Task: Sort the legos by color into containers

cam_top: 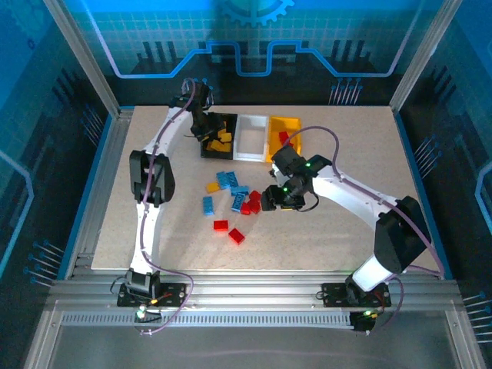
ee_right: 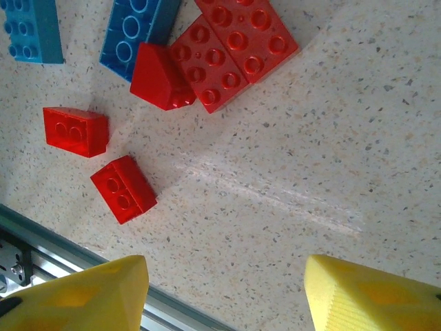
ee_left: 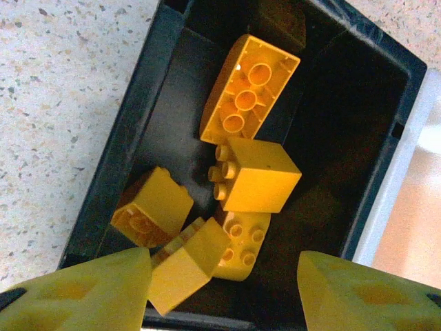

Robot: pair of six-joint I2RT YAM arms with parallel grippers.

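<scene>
Five or so yellow legos (ee_left: 255, 176), black bin (ee_left: 148, 124) | left tool (ee_left: 222, 289) wide | right tool (ee_right: 226, 289) wide

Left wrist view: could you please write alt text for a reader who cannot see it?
Several yellow legos lie jumbled inside the black bin. The left end effector hangs open above them; speckled table shows at left.

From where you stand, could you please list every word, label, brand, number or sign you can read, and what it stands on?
None is readable.
Studs of the red plastic bricks and of the yellow plastic bricks in the black square plastic bin: any embossing is too blurred to read.
Blue back panel: a gear outline and line patterns, no letters.
</scene>
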